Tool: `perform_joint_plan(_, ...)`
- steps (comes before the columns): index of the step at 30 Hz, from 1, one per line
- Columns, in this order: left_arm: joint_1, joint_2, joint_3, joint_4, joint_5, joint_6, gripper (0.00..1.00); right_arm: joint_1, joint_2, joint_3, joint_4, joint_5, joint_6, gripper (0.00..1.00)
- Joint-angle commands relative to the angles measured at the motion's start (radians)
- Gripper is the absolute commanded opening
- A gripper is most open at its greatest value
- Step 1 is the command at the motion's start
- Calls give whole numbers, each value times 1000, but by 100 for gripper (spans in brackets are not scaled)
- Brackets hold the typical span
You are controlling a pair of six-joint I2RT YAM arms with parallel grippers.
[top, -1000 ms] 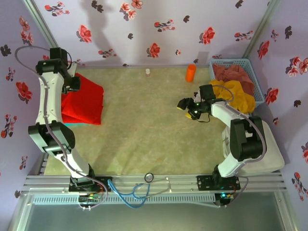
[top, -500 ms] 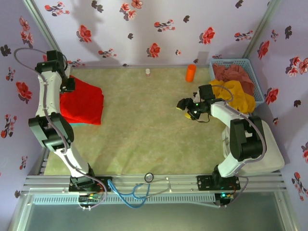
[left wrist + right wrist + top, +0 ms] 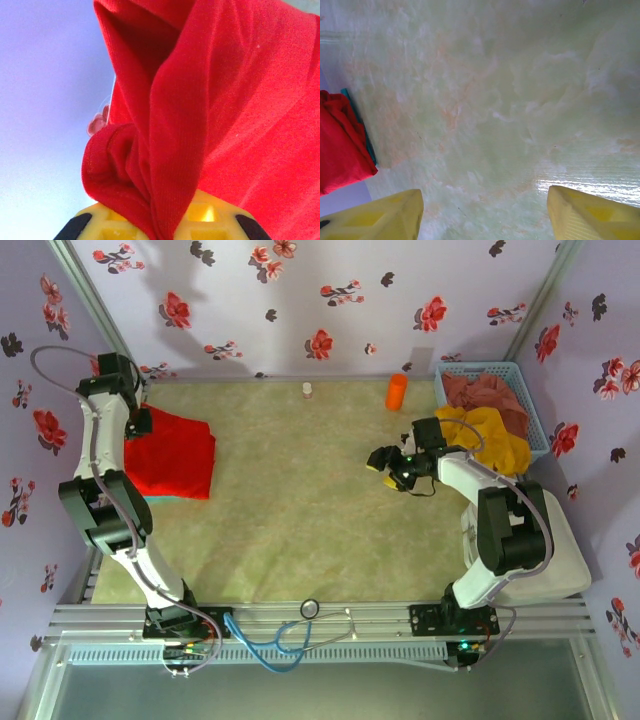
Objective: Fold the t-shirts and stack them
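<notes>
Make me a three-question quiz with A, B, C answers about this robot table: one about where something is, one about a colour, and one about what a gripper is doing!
1. Where do the red t-shirts lie on the table? A left side; B middle; C right side.
2. What colour is the basket? A green; B blue; C black.
3. How is the left gripper? A open and empty; B shut on nothing; C shut on the red t-shirts.
Answers: 1 A, the pile sits at the table's left edge; 2 B, its rim is light blue; 3 C, red cloth is bunched between its yellow fingers.
</notes>
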State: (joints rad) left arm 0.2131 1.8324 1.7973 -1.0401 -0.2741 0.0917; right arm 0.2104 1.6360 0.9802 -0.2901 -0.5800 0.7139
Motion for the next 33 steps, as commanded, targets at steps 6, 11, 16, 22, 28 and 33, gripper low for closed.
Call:
perform_joint_plan(6,15,48,-25,73,-77,-12,0,6,-36,-8,-41,2,-26,66)
perform_joint_plan(11,21,87,-13,78,-82,-14,0,7,-37,-23,-35,3,-24,67)
perform_joint_plan(16,22,122,5,72,-104,-26,0,7,-38,-29,-35,0,-24,66)
perform_joint_plan(22,33,196,80,8,-183,-89,41,7,-53,-27,-56,3,-39,67)
perform_joint_plan(28,27,156,93,-7,-156,-146,96,7,-61,-28,-65,10,-42,67)
perform_joint_plan(33,-10,105,111,-33,-155,-148,100,7,-67,-16,-81,24,-57,66)
